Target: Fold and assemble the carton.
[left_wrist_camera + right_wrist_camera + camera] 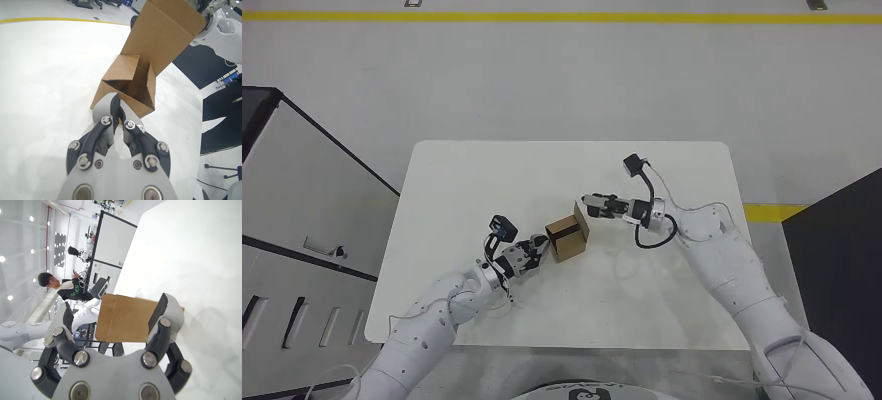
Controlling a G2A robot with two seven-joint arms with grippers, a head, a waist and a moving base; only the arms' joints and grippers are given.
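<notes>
white table (662,290), brown carton (567,238) standing mid-frame on it in the top view, top open, a gripper at either side.
tall flap (166,36) raised toward upper right of the left wrist frame, small side flap (124,68) tipped inward over the dark inside. right gripper (115,301) spread wide, tall flap between its pads (157,311), touching or not cannot tell. left gripper (118,102) narrowed almost closed, tips at the near wall (136,108) top edge; pinching it or not cannot tell.
</notes>
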